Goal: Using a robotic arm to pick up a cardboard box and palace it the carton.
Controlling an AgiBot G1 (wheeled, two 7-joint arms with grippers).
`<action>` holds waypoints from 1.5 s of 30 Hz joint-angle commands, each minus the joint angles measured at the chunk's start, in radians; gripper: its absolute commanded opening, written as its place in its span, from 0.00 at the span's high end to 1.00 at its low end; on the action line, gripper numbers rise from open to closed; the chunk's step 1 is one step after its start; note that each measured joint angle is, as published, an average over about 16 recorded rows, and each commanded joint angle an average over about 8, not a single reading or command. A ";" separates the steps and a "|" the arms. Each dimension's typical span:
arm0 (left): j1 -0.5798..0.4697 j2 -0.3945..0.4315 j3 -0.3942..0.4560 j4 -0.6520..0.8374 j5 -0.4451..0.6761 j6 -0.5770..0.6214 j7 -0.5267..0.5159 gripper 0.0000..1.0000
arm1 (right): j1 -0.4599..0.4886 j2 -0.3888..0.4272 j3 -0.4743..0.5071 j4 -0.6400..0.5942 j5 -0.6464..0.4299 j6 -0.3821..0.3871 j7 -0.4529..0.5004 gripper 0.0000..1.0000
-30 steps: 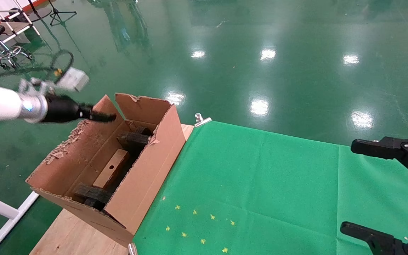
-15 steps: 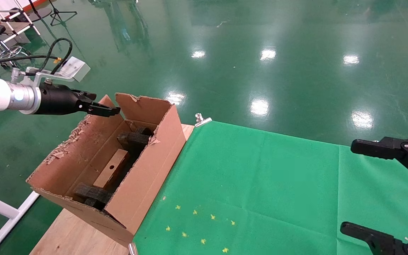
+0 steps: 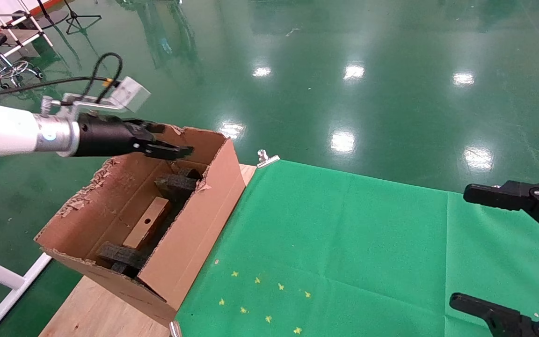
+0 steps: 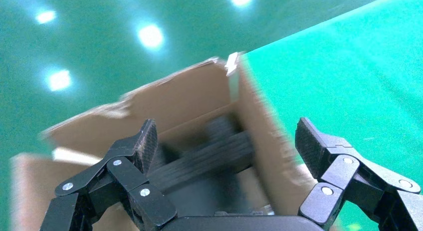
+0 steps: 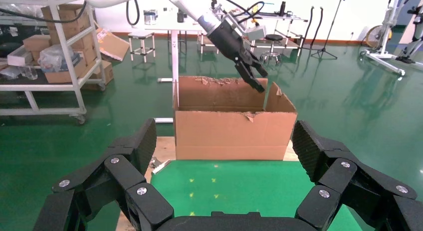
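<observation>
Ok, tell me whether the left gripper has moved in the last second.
Yes. The left gripper has shifted rightward in the head view, from outside the carton's far-left corner to over its far end.

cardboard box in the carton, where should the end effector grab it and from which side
Probably from above. The cardboard box stands on edge between black foam blocks, deep inside the carton, so only its narrow top face with the round hole is free. Pinch its two broad faces just below that edge, midway along. The open left end effector hovers over the carton's far end; the right end effector is parked, open.
</observation>
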 commanded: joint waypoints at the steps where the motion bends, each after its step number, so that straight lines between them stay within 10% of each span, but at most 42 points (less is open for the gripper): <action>1: 0.024 -0.002 -0.019 -0.028 -0.029 0.015 0.011 0.00 | 0.000 0.000 0.000 0.000 0.000 0.000 0.000 0.00; 45: 0.548 -0.035 -0.427 -0.654 -0.680 0.342 0.253 0.00 | 0.000 0.000 -0.001 0.000 0.001 0.000 0.000 0.00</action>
